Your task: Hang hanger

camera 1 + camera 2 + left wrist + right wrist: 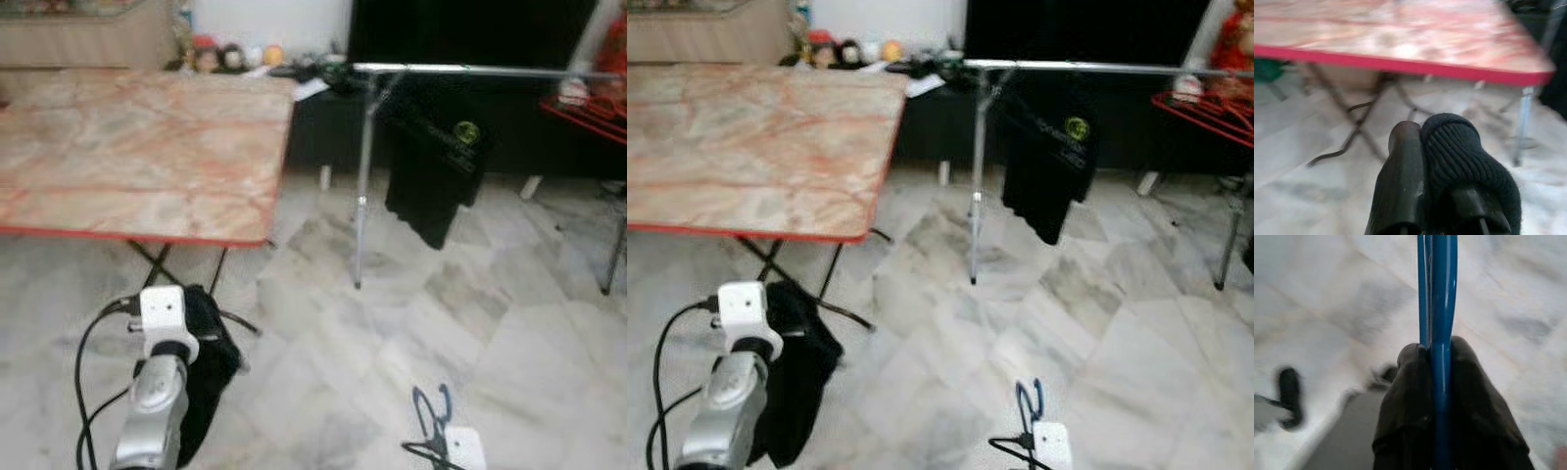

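My right gripper (pixel 1437 350) is low at the front right and shut on a blue hanger (pixel 1437 289), whose thin frame (pixel 432 409) sticks up above the wrist. At the front left, my left gripper (pixel 1422 129) is shut on a black garment (pixel 208 357) that hangs down beside the arm. The ribbed black cloth (pixel 1459 156) covers one finger. A chrome clothes rail (pixel 470 70) stands across the room at the back right. A black T-shirt (pixel 431 166) hangs from it near its upright pole (pixel 362 186).
A marble-topped folding table (pixel 137 147) with a red edge fills the left, its crossed legs (pixel 157 259) just ahead of my left arm. A red wire rack (pixel 588 108) is at the far right. A dark cabinet (pixel 470 29) stands behind the rail. Marble floor (pixel 323 333) lies between.
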`<state>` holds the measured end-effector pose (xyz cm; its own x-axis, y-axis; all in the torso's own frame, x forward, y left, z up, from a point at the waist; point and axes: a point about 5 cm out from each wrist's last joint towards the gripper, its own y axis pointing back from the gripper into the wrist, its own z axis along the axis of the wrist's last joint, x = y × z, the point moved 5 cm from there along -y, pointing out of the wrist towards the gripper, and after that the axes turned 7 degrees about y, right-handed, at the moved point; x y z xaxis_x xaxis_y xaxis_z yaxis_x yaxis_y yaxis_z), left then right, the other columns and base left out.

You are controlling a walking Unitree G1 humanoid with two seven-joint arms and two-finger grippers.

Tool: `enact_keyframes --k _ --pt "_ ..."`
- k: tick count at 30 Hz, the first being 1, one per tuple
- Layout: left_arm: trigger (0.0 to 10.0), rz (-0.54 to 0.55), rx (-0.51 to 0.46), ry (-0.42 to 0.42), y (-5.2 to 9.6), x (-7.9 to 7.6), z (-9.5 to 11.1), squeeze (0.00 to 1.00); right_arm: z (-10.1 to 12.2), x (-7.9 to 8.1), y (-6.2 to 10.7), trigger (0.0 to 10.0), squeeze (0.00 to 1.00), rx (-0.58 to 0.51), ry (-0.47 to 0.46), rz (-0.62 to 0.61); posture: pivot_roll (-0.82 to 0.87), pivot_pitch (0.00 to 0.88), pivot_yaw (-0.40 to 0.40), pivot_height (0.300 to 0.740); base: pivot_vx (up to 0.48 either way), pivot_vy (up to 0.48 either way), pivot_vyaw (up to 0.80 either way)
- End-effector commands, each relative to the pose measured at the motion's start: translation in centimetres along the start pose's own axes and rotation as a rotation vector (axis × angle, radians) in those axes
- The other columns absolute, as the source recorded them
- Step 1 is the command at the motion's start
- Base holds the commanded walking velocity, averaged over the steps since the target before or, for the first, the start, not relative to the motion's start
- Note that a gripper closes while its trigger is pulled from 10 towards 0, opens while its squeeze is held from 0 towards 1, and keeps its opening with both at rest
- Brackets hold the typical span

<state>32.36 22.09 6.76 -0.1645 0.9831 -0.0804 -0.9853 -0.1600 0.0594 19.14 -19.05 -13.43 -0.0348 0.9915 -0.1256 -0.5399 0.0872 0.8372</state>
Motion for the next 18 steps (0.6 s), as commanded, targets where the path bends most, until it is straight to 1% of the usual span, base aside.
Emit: enact_keyframes --k 1,11,18 --pt "10.0 -0.028 -0.043 0.017 -0.35 -1.17 1.21 0.00 -0.29 -0.32 0.05 10.0 0.00 0.005 -0.004 -0.003 -0.01 0.000 -0.030 0.740 0.000 0.368 0.00" --pt "10.0 -0.029 -0.045 0.017 -0.49 -1.23 1.39 0.00 -0.22 -0.21 0.04 10.0 0.00 0.004 -0.011 -0.001 -0.01 0.000 -0.030 0.740 0.000 0.369 0.00" --pt "10.0 -0.028 -0.049 0.017 -0.61 -1.25 1.56 0.00 -0.26 -0.02 0.03 10.0 0.00 0.009 0.008 0.012 -0.01 0.000 -0.030 0.740 0.000 0.368 0.00"
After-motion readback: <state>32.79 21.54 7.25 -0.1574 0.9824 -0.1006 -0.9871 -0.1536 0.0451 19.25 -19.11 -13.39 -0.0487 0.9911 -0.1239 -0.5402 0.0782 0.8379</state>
